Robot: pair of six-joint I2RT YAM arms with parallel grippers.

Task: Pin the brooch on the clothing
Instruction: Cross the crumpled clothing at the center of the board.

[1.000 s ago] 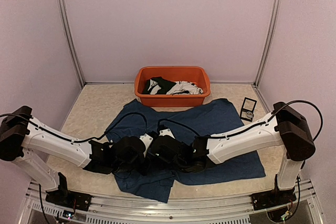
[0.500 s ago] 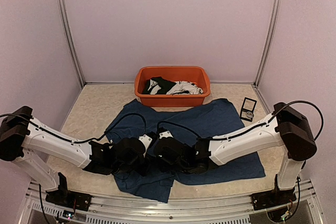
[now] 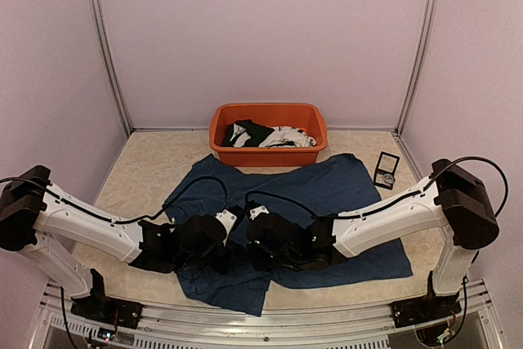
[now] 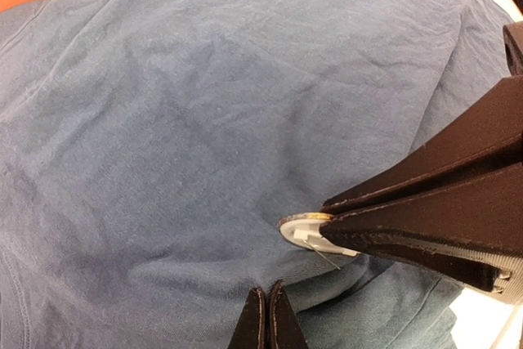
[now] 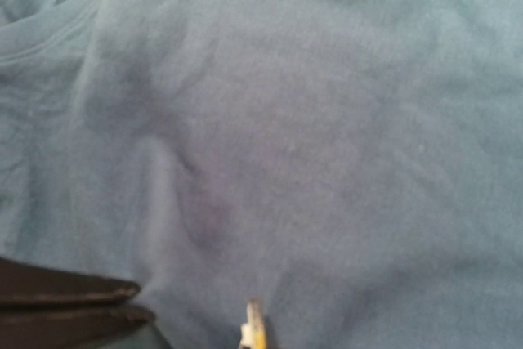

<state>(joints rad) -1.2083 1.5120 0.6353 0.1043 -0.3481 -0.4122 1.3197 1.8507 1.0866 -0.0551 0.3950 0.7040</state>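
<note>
Navy T-shirt (image 4: pixel 163 120); right fingers (image 4: pixel 425 194) clamped on white gold-rimmed brooch (image 4: pixel 304 231); left fingers (image 4: pixel 255 324) together against fabric.

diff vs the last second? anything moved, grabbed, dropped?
The right arm sagged a little: its forearm and wrist slid slightly right and toward the near edge. The right gripper hardly shifted and stays shut on the brooch. Nothing was grabbed or let go. The left gripper, the shirt and the tub are as they were.
</note>
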